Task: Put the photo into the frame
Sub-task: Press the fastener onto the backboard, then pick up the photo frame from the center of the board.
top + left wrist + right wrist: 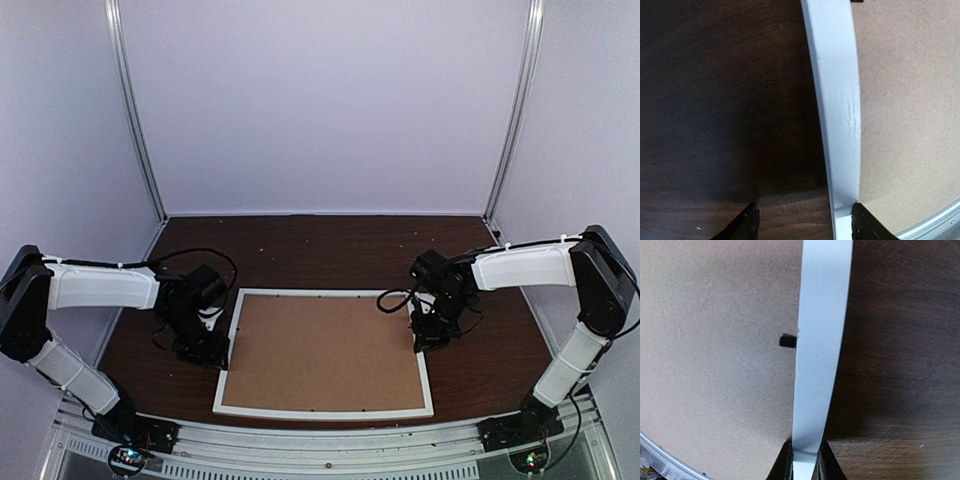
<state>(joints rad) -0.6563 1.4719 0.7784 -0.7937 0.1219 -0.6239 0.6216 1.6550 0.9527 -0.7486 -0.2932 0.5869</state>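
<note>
Frame (320, 411): found lying flat on the desk (330, 250), midway between the left and right edges. Its long near rail ran just beside the metal strip (330, 440) along the desk's near edge. The frame lay back side up. A brown backing board (325, 350) filled the opening inside the white rails.

Left fingers (215, 350): positioned at the frame's left rail, toward its near corner. In the left wrist view the left fingers (747, 225) stood spread. The white rail (837, 115) passed between them. One tip was over bare desk (715, 100), clear of the rail. The other was on the board (910, 100) side, right against the rail's inner edge; actual contact could not be confirmed. No pinch was observed.

Right fingers (430, 340): positioned at the frame's right rail, about halfway along it. In the right wrist view the right fingers (785, 465) were closed in tight on either side of the rail (817, 340), pinching it. Bare desk (900, 340) lay on the outer side and board (715, 340) on the inner side.

A small black tab (786, 341) projected from the right rail's inner edge onto the board, farther along the rail from the pinch point. A similar tab (856, 1) showed at the top of the left wrist view.
</note>
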